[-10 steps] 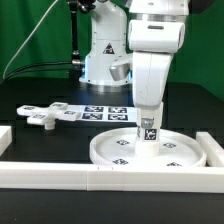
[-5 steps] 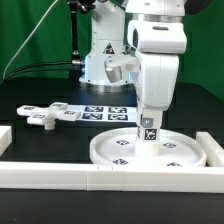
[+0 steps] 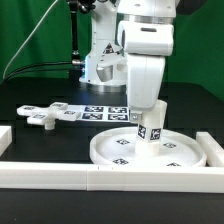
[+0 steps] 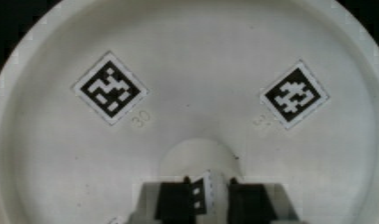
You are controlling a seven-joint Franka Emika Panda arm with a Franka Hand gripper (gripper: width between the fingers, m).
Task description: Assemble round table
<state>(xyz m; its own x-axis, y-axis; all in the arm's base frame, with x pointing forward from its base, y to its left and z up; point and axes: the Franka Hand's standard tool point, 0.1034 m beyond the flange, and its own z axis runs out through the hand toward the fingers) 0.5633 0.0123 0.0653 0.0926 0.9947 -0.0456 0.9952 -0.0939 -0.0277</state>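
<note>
The big round rimmed disc (image 3: 125, 153) lies flat on the black table at the exterior view's right. My gripper (image 3: 150, 118) is shut on the short thick cylinder leg (image 3: 151, 130) and holds it tilted at the disc's middle. I cannot tell whether the leg's lower end touches the disc. The cross-shaped foot piece (image 3: 42, 116) lies apart at the exterior view's left. In the wrist view the disc (image 4: 195, 60) fills the picture with two tags showing. The leg (image 4: 211, 160) sits between my dark fingers (image 4: 168, 200).
Long white border rails run along the front (image 3: 90, 176) and the sides (image 3: 214, 146). The marker board (image 3: 100, 112) lies behind the disc. The robot base (image 3: 100, 60) stands at the back.
My wrist has turned and shifted a little to the exterior view's left. The leg stays in my grip over the disc's middle.
</note>
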